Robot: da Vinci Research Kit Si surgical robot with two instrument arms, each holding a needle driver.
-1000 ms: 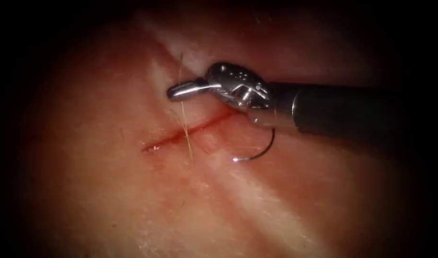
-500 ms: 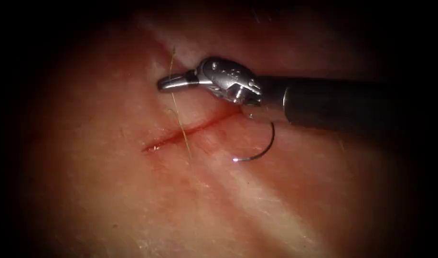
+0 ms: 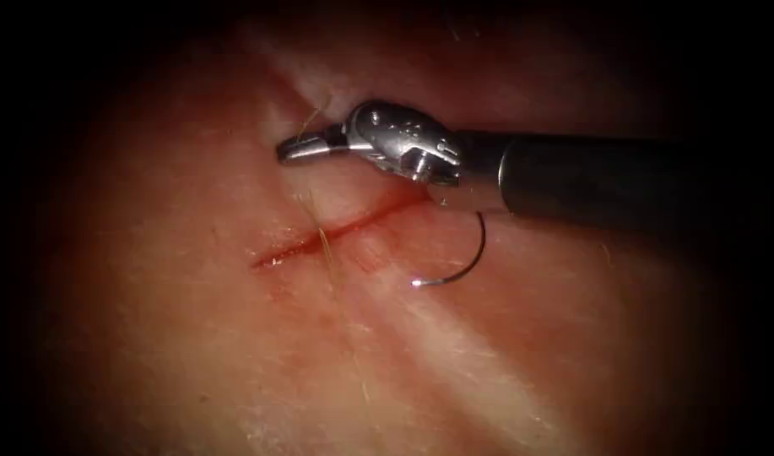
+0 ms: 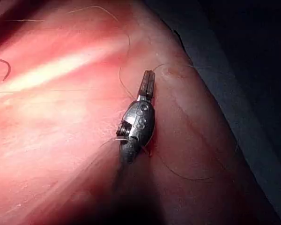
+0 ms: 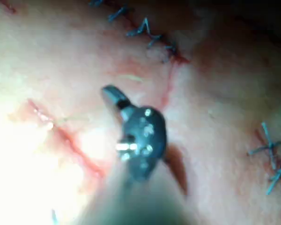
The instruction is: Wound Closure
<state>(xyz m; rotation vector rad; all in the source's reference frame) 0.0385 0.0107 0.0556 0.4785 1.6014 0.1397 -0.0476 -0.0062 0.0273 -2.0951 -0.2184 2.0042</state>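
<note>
Pink, glistening tissue (image 3: 192, 355) lies under the endoscope, crossed by a short red cut (image 3: 319, 239) that slants across its middle. From the picture's right comes the right arm's tool (image 3: 298, 149), its dark shaft ending in a silver wrist. Its jaws are closed together and pinch a fine pale thread (image 3: 325, 245) at their tip, just above the cut. From there the thread runs down across the cut and onto the tissue below it.

Near the cut's right end lies the curved needle (image 3: 469, 257), free of both tools. It arcs out from beneath the tool's wrist and curls round to a bright point resting on the tissue below the cut. Whether any part of it is buried in the tissue cannot be told.

Seen from the left wrist camera, the left arm's tool (image 4: 148, 83) lies over the tissue (image 4: 51, 131) with thin thread (image 4: 124, 84) looping beside it.
</note>
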